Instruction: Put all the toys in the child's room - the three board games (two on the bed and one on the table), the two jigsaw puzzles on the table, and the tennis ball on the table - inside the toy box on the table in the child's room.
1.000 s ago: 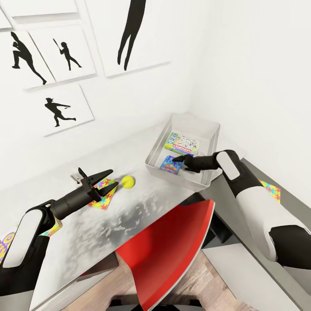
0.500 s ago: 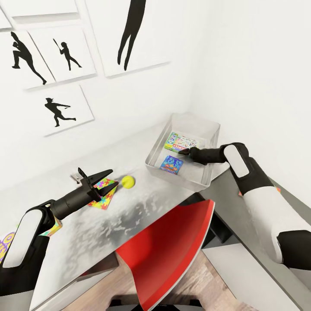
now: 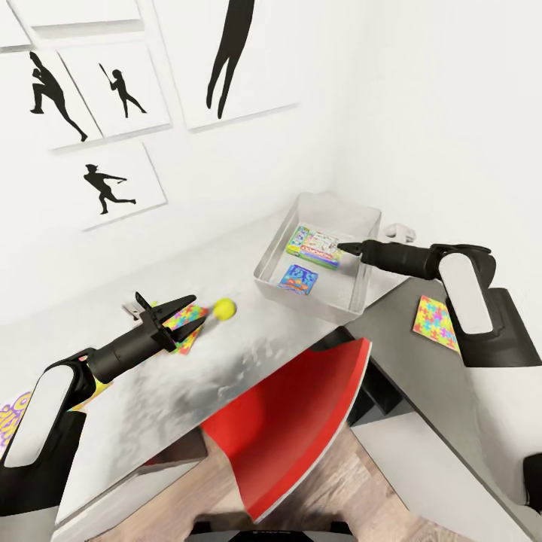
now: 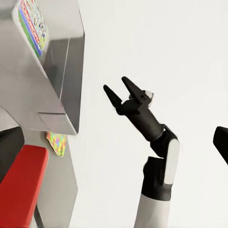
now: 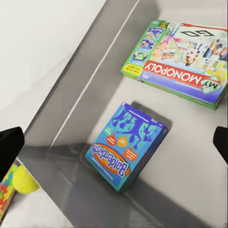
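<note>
— What is on the left of the table (image 3: 248, 361)?
— The left gripper (image 3: 172, 311), fingers spread wide and empty, hovers over a jigsaw puzzle (image 3: 183, 322). The tennis ball (image 3: 223, 308) lies just beside that puzzle.

— And further right?
— The toy box (image 3: 312, 296) holds a blue game box (image 3: 299, 277) and the Monopoly box (image 3: 317, 248), lying apart. The right gripper (image 3: 346, 247) hangs above them, fingers parted, empty. A second jigsaw puzzle (image 3: 436, 322) lies on the dark section.
</note>
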